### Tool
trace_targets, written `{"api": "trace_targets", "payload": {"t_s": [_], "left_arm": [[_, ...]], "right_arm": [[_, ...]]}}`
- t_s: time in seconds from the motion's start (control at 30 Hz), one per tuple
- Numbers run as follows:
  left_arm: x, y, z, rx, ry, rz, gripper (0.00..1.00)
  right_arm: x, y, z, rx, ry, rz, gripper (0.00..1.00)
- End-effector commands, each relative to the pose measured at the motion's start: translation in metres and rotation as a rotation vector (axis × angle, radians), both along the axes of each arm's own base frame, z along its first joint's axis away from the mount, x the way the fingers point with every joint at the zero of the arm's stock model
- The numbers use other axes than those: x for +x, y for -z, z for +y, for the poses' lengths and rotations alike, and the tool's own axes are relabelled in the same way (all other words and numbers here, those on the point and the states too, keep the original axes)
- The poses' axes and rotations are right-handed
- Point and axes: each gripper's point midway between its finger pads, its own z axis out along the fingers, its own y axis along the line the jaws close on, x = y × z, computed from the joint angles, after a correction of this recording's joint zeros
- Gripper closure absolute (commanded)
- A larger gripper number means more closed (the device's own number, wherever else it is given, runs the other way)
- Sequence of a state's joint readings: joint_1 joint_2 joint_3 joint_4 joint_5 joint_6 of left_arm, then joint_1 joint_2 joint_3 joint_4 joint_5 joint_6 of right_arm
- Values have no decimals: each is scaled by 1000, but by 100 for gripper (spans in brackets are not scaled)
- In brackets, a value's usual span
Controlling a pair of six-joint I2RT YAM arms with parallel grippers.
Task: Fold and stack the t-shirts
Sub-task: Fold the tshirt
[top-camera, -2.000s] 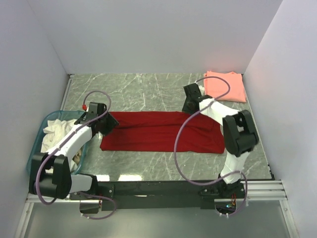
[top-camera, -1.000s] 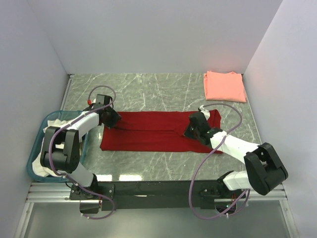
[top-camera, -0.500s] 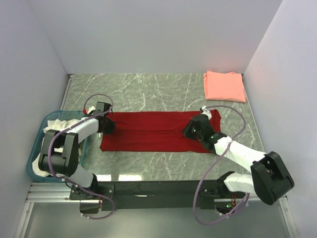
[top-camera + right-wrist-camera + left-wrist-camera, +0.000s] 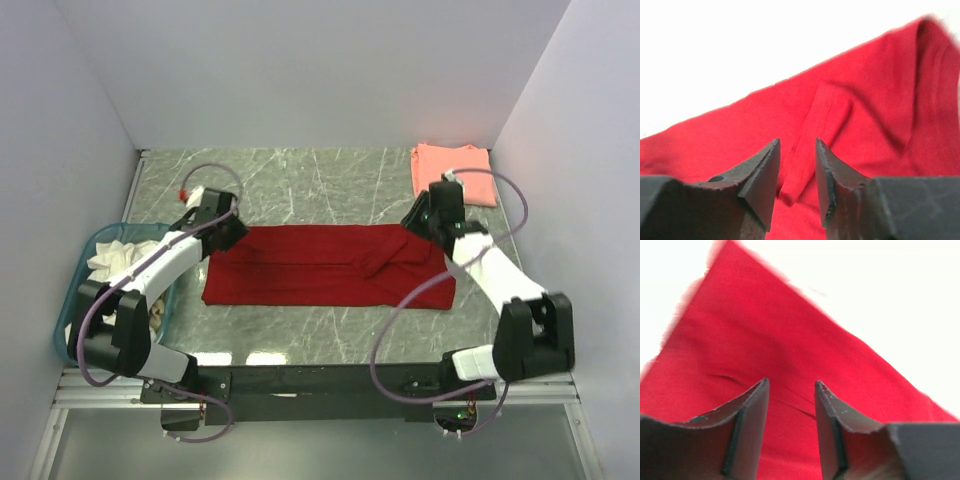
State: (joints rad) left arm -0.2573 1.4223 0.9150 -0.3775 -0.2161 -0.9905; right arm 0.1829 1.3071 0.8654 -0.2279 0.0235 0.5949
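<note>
A flat t-shirt [image 4: 320, 265] lies mid-surface [image 4: 300, 185]. A folded t-shirt [image 4: 465, 157] lies behind it, far right. A basket [image 4: 72, 290] stands left.

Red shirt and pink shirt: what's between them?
Top view: only marble table, with the right arm's wrist over it. The right hand reaches the red shirt's far right corner; the pink shirt lies apart.

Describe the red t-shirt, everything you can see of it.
The red t-shirt is plain, soft, deep red cloth, folded into a long band lying flat on the marbled table, running left to right between the arms. A fold line runs along its length, and a hemmed sleeve lies folded over near the right end. The left gripper is over its far left corner and the right gripper over its far right end, both with jaws apart and nothing between them. Neither touches the cloth.
</note>
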Motion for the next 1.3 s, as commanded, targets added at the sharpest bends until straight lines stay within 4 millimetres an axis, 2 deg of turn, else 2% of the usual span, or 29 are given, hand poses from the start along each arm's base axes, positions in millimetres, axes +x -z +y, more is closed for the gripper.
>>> {"api": "trace_targets", "payload": {"t_s": [0.0,0.03,0.07,0.1,0.13,0.17,0.2,0.23,0.27,0.3,0.33,0.37,0.4,0.43,0.47,0.5,0.53,0.57,0.63,0.67,0.73,0.77,1.03,1.27], "left_arm": [[8,-41,-50,8,175,-110,51],[7,-44,-65,-2,221,-118,50],[10,-52,-80,-15,265,-139,48],[3,-48,-108,-29,343,-127,47],[4,-55,-125,-37,389,-145,46],[2,-49,-140,-28,433,-133,46],[-8,-48,-163,-28,495,-128,44],[-8,-56,-179,-34,528,-147,44],[-11,-45,-191,-20,564,-125,44],[-19,-45,-209,-23,610,-124,43],[-19,-51,-222,-35,637,-137,42],[-26,-39,-236,-27,677,-114,42],[-28,-37,-246,-28,697,-108,42],[-26,-43,-257,-35,719,-122,42],[-33,-30,-270,-20,756,-95,42],[-33,-27,-276,-12,768,-90,42],[-32,-33,-286,-17,782,-104,42],[-37,-20,-296,-9,808,-80,42],[-36,-21,-308,-19,824,-82,42],[-39,-12,-314,-18,839,-64,42],[-39,-10,-321,-22,851,-62,43],[-41,-1,-324,-15,857,-43,43],[-49,14,-342,-44,893,-20,43],[-55,22,-350,-51,910,-4,45]], "right_arm": [[21,3,1,-63,-107,71,57],[25,7,-3,-71,-100,89,56],[31,20,-6,-80,-91,127,55],[41,17,-8,-76,-84,120,54],[46,29,-15,-69,-69,151,54],[50,32,-17,-60,-67,157,54],[56,32,-16,-43,-71,160,54],[59,42,-21,-38,-60,186,54],[60,46,-22,-37,-60,197,54],[65,45,-24,-38,-55,195,54],[65,54,-25,-46,-51,221,54],[66,56,-27,-54,-46,228,54],[66,59,-29,-57,-42,234,54],[65,64,-29,-54,-41,245,54],[64,69,-30,-53,-37,255,54],[64,71,-29,-54,-39,255,54],[64,75,-29,-49,-37,263,54],[63,78,-29,-45,-37,268,54],[64,84,-24,-24,-48,277,54],[63,87,-23,-19,-54,283,54],[63,93,-22,-11,-53,293,54],[62,95,-22,-11,-53,300,54],[56,97,-15,27,-66,293,58],[47,97,-15,36,-60,289,76]]}}
